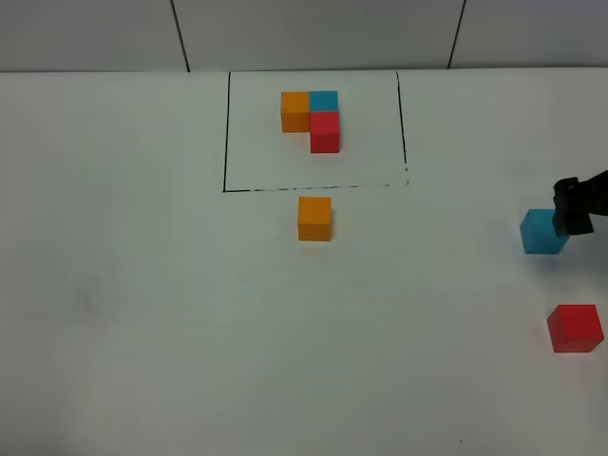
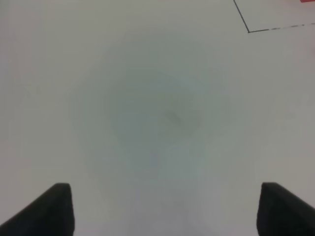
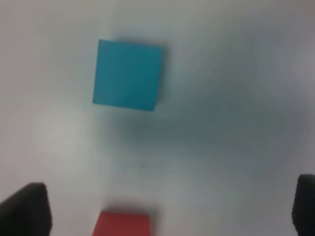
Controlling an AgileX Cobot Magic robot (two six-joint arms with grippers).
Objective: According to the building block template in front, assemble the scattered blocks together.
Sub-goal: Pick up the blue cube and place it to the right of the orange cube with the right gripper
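The building block template [image 1: 313, 119] is an L of orange, blue and red cubes inside a black drawn rectangle [image 1: 225, 142] at the back middle. Of the scattered blocks, the orange cube [image 1: 314, 218] lies just in front of the rectangle. The teal cube [image 1: 542, 232] and the red cube [image 1: 575, 329] lie far right. My right gripper [image 1: 573, 211] hovers at the teal cube's right side. The right wrist view shows this gripper [image 3: 165, 209] open, with the teal cube [image 3: 128, 74] ahead of the fingertips and the red cube [image 3: 121, 223] near them. My left gripper [image 2: 167, 211] is open over bare table.
The white table [image 1: 142, 313] runs back to a grey panelled wall [image 1: 313, 33]. A corner of the black rectangle [image 2: 248, 30] shows in the left wrist view. The left arm is out of the exterior high view.
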